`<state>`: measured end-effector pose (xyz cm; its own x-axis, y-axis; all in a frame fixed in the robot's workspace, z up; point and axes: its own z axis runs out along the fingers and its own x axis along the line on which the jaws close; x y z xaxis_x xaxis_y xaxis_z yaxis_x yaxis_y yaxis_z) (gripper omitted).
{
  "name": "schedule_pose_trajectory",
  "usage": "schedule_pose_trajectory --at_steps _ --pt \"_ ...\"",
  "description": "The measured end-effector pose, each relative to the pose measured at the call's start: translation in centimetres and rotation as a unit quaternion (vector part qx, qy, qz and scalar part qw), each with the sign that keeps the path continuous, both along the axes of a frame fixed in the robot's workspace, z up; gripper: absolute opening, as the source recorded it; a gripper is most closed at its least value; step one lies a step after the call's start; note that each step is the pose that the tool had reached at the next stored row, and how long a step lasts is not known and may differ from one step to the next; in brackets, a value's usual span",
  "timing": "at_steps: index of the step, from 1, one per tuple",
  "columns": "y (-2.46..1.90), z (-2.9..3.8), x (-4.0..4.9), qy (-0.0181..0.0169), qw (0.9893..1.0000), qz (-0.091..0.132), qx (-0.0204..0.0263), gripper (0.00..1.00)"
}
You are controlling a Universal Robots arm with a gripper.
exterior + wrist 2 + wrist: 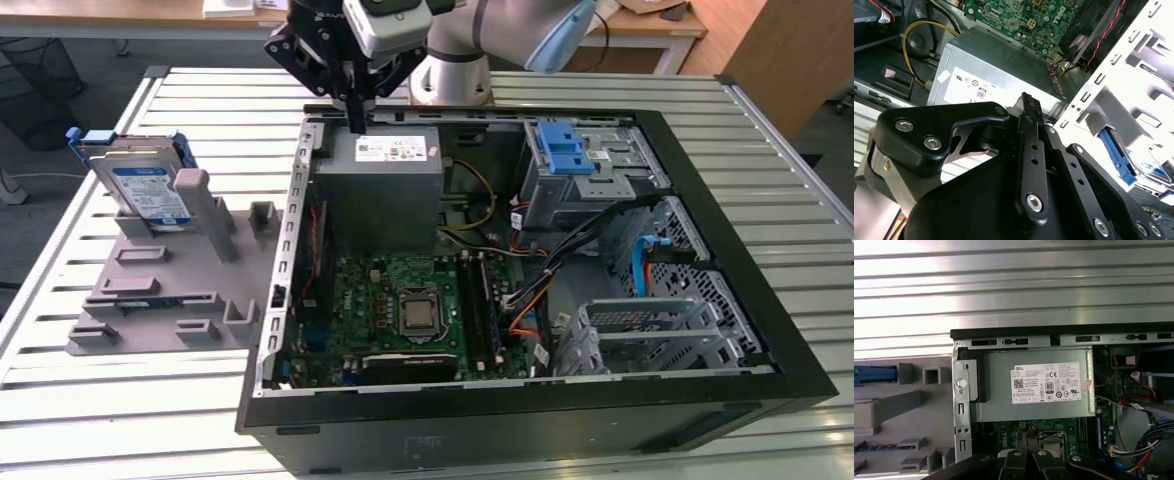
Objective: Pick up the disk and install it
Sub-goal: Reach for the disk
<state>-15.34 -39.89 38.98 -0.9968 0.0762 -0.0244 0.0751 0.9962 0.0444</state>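
Your gripper [358, 125] hangs top centre in the exterior view, pointing straight down with its jaws drawn together and nothing between them; in the second wrist view [1029, 100] the two fingers read as one black bar. It hovers just over the back edge of the case [534, 405], above the grey power supply [380, 185], and touches neither. The disk [144, 185] is well apart from it, at the upper left of the exterior view, outside the case. It stands on edge in a slot of the grey stand [160, 300], label facing the camera and blue frame uppermost. That pose most likely exists to offer the thin top edge to a grasp from above, so you would not have to pry the disk off a flat surface. The case lies on its side on the slatted table [80, 400] with its panel off, which turns every bay upward for a vertical approach. Inside it, the motherboard [407, 310] sits lower centre, a cage with a blue latch [567, 150] upper right, and an empty metal cage [654, 335] lower right. As things lie, the pick is not yet made: the disk sits untouched in its slot.
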Motion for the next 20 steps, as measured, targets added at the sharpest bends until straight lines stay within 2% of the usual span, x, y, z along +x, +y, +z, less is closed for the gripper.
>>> schedule_pose_trajectory --at_steps 20 --pt "0.00 -0.06 -0.52 0.0000 1.0000 0.000 0.0000 0.11"
